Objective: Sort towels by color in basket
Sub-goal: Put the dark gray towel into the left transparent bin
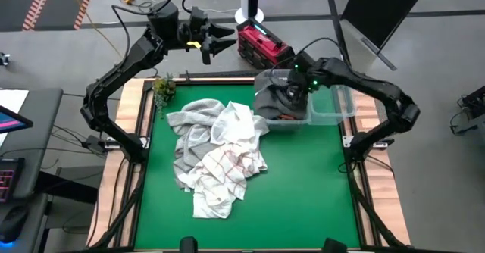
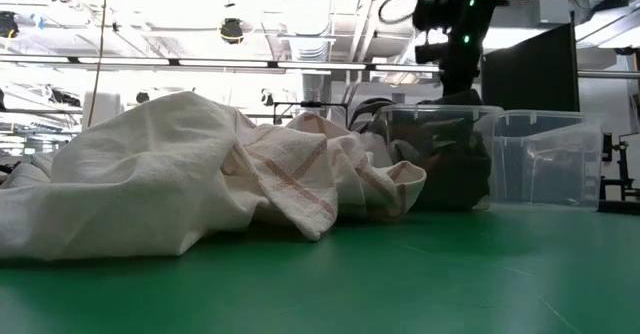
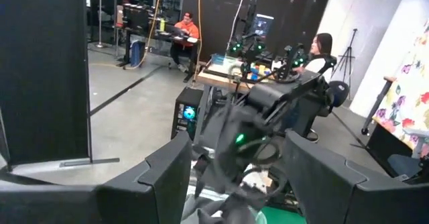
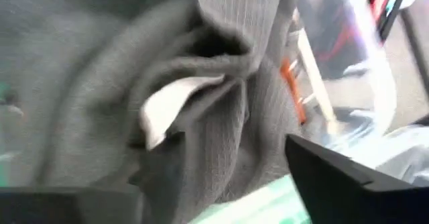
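A heap of towels [image 1: 216,154] lies on the middle of the green table: plain white, light grey, and white with red check lines [image 2: 300,179]. A dark grey towel [image 1: 280,101] fills the nearer of two clear bins [image 2: 440,159], with a strip of rust-orange cloth [image 4: 289,83] beside it. My right gripper [image 1: 292,94] is down over this bin, open, with its fingers on either side of a fold of the dark grey towel [image 4: 228,83]. My left gripper [image 1: 223,41] waits open, raised beyond the table's far edge. My right gripper [image 4: 234,157] points down into the bin from above, its open fingers [image 4: 335,177] standing around a fold of the dark grey towel that carries a white label [image 4: 171,106]. Whether the fingers touch the cloth I cannot tell.
A second clear bin [image 1: 335,105] stands to the right of the first, at the table's far right corner. A small green plant [image 1: 163,90] sits at the far left corner. A red device [image 1: 261,45] lies on the floor beyond the table. People sit at desks in the room [image 3: 184,29].
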You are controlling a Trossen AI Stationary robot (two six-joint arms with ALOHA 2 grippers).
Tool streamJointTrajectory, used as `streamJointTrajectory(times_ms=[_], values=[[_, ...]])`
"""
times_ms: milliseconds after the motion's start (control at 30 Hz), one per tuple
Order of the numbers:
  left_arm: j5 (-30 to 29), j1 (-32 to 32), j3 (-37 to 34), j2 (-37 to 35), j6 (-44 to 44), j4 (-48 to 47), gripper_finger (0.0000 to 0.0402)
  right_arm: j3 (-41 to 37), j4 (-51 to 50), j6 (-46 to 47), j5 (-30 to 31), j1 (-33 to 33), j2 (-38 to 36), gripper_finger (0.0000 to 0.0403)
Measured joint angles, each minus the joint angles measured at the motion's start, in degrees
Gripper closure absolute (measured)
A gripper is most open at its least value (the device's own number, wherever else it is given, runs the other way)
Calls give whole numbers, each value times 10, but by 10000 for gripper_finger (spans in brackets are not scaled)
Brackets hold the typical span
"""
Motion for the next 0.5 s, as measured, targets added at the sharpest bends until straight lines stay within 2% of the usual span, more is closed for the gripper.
streamJointTrajectory(times_ms=[133, 267, 367, 500], values=[[0, 0, 0, 0, 0, 0, 178, 29, 41, -19, 0, 26, -26, 82], [0, 0, 0, 0, 0, 0, 178, 42, 107, -66, -12, 49, -18, 80], [0, 0, 0, 0, 0, -1, 178, 42, 113, -84, -45, 50, 17, 85], [0, 0, 0, 0, 2, -15, 178, 38, 112, -106, -50, 50, 89, 95]])
